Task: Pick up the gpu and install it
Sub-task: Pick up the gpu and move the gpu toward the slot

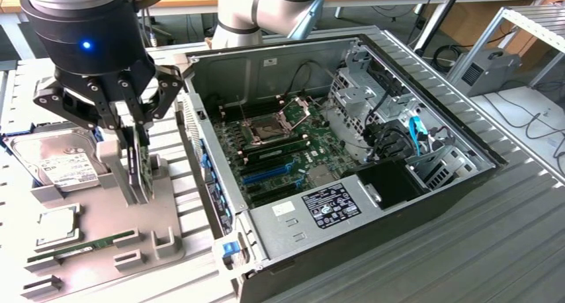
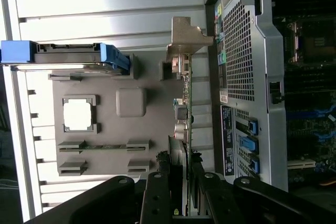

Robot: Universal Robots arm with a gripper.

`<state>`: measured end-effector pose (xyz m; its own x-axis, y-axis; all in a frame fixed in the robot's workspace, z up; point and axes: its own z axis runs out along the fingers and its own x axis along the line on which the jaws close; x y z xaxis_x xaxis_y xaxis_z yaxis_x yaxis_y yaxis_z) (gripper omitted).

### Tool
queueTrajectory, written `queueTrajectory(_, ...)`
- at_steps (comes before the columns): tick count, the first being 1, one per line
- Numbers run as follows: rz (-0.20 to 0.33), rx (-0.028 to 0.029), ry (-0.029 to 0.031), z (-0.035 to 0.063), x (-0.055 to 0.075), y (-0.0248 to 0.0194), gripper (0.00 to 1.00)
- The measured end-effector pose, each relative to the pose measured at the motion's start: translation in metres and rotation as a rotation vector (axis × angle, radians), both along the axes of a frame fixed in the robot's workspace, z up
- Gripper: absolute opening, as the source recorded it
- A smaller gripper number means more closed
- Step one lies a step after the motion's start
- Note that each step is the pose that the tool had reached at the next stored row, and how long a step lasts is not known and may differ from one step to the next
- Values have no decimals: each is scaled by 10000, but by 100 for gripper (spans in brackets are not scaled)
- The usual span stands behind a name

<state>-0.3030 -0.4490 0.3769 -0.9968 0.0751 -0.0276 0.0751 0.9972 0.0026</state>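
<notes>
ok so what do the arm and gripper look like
The arm is silver tubing with light blue joint caps. Its wrist is a black cylinder with a small blue light. The gripper is black, with bolted linkage bars.

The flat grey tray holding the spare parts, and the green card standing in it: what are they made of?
The flat grey tray looks like matt plastic: even dull grey, moulded blocky slots. The thin green circuit card looks like lacquered circuit board; its pale end bracket is probably thin folded sheet metal.
</notes>
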Motion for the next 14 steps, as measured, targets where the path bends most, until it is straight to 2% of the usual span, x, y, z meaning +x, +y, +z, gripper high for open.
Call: queueTrajectory(14, 0, 1, -1, 46, 0, 0, 26)
